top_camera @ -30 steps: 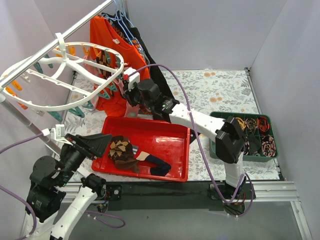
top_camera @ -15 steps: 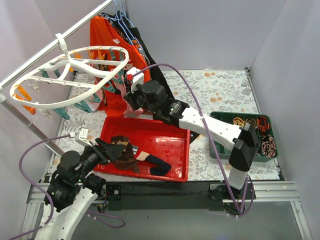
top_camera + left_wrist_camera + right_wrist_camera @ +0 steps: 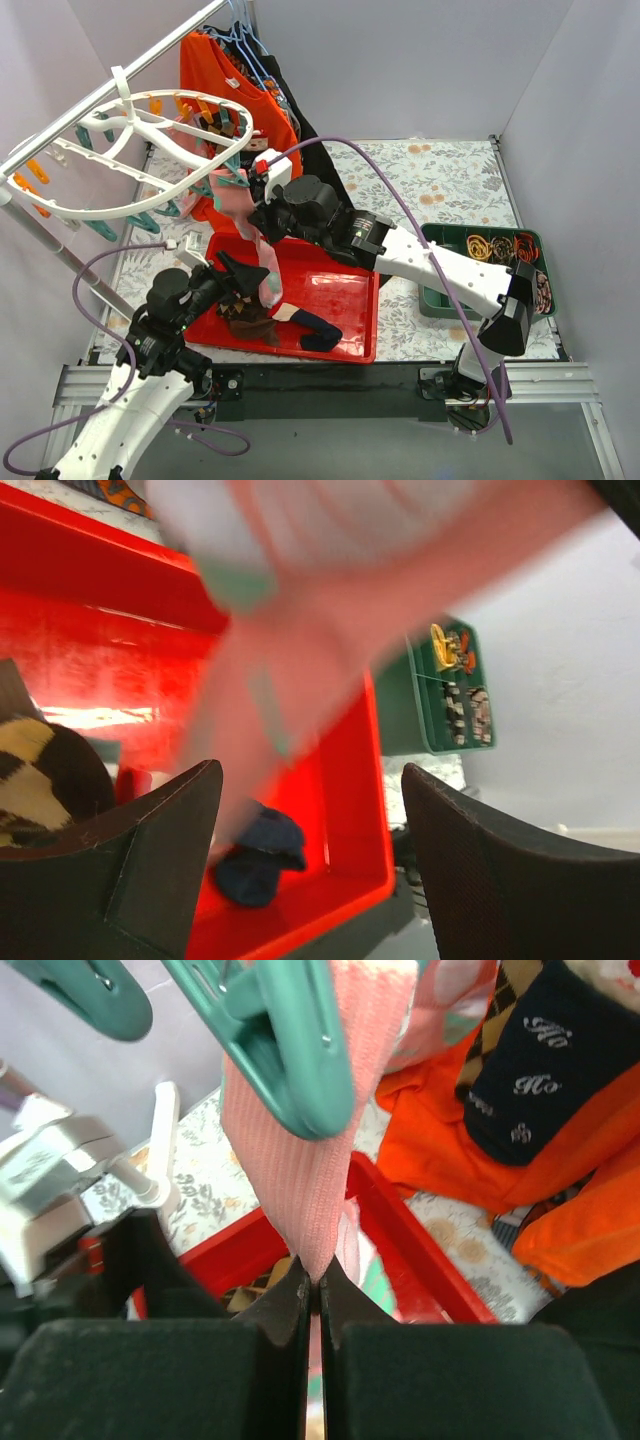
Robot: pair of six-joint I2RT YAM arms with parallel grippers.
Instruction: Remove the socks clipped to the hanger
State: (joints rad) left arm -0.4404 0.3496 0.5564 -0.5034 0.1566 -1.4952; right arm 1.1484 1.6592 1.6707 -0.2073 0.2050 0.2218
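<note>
The white oval hanger [image 3: 150, 122] hangs from a rail at the upper left. A pink sock [image 3: 250, 210] with teal stripes droops from it over the red tray [image 3: 330, 285]. My right gripper [image 3: 262, 228] is shut on this sock. In the right wrist view the jaws [image 3: 318, 1285] pinch the pink fabric just below a teal clip [image 3: 290, 1050] that still grips it. A navy sock [image 3: 530, 1070] with white pattern hangs behind. My left gripper [image 3: 240, 278] is open over the tray's left end, its fingers [image 3: 160, 820] wide apart and empty, the pink sock [image 3: 330, 630] a blur before it.
A brown argyle sock [image 3: 245, 315] and a navy sock [image 3: 312, 330] lie in the red tray. An orange shirt [image 3: 215, 65] and a black garment hang at the back. A green bin [image 3: 432, 300] of bands stands on the right.
My right gripper has closed on the pink sock and risen, and the hanger has swung. My left arm has moved right, up to the tray, and opened wider.
</note>
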